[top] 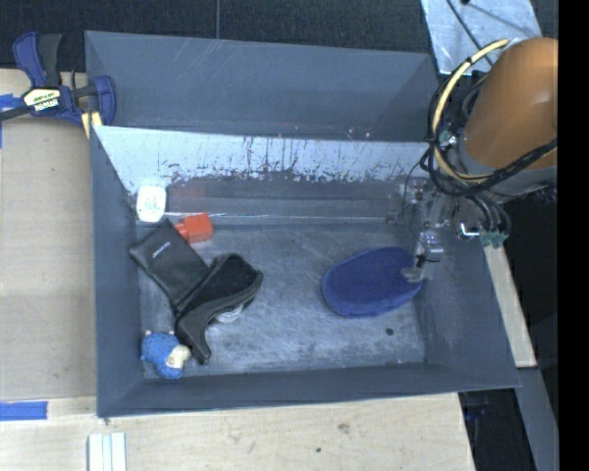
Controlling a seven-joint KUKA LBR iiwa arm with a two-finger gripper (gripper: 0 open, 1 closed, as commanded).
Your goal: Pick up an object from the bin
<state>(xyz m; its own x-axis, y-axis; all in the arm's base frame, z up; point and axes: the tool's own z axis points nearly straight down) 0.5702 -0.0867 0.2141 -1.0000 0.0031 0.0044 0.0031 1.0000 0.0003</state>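
Pad (365, 285): blue, oval and flat. It lies on the floor of the bin (304, 381), right of centre and near the right wall. No other thing touches it, so access from above is unobstructed.

Gripper (420, 266): low in the bin, pointing down, with its tip at the right end of the pad. Contact with the pad cannot be confirmed. How far the gripper is open cannot be told, and nothing is seen in its hold.

Placement rationale (judgement): the arm (506, 96) enters from the right, so the right end of the pad is the nearest part. A flat thing gives no height to grip at its middle, and only an edge lets a two-sided grip close across it. This probably explains the position at the rim and not over the centre.

Other contents, all in the left half of the bin:
- case (165, 256), black, touching a black boot (221, 287);
- orange block (194, 228) and white block (150, 202), near the back left corner;
- toy (163, 353), small, blue and yellow, at the front left.

All are well apart from the gripper and should not interfere.

Status (judgement): grasp stage; the pad is not yet lifted.

Caution: a thin edge may slip free, or the pad may slide along the floor under pressure.
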